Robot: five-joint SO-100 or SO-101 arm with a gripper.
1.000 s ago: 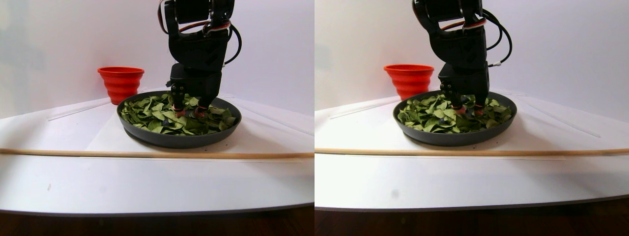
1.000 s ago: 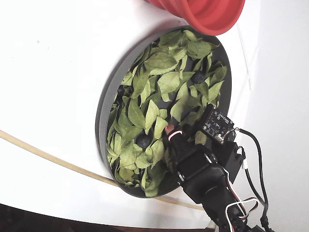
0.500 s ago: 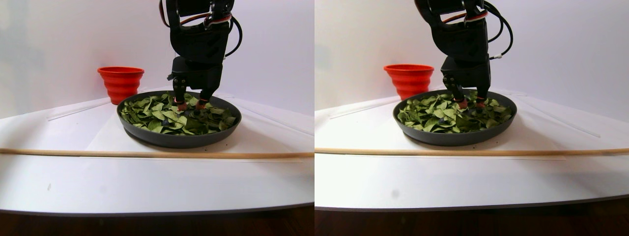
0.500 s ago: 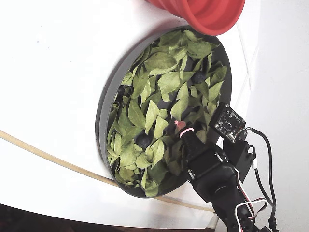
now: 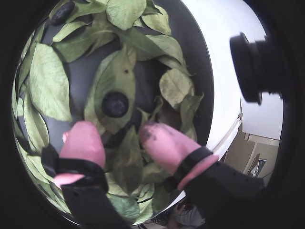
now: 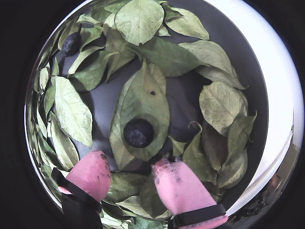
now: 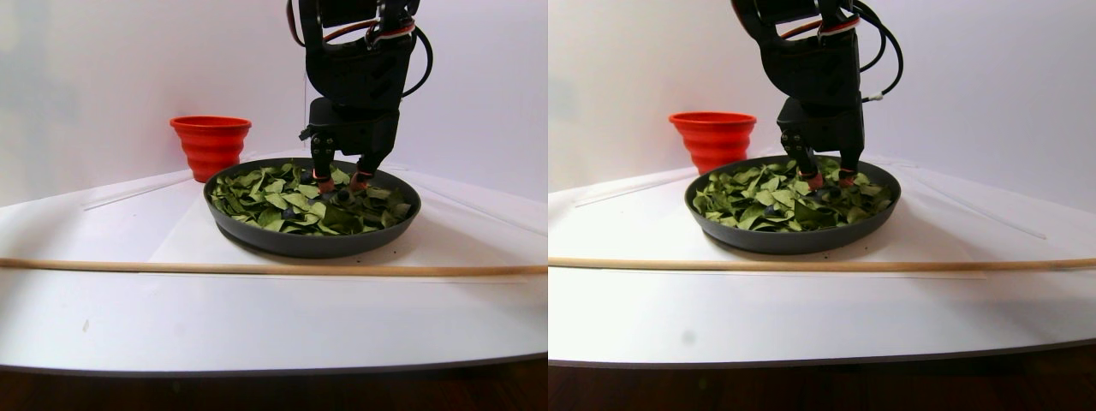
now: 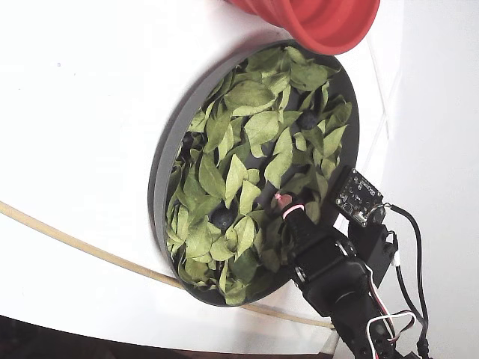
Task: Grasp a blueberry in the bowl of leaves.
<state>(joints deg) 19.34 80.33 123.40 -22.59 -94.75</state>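
A dark blueberry (image 5: 115, 104) lies on a large green leaf near the middle of the dark-grey bowl (image 5: 204, 62). It also shows in the other wrist view (image 6: 138, 132) and in the fixed view (image 8: 223, 218). Loose green leaves (image 6: 71, 107) fill the bowl (image 6: 102, 102). My gripper (image 5: 116, 129) is open and empty, with its pink fingertips (image 6: 176, 183) low over the leaves. The blueberry sits just beyond the gap between them (image 6: 129, 161). A second blueberry (image 6: 70, 43) lies at the far left rim. In the stereo pair view the gripper (image 7: 342, 183) points down into the bowl (image 7: 312, 244).
A red ribbed cup (image 7: 211, 141) stands behind the bowl, close to its rim in the fixed view (image 8: 329, 22). A thin wooden stick (image 7: 257, 268) lies across the white table in front of the bowl. A black camera housing (image 5: 252, 67) juts in at the right.
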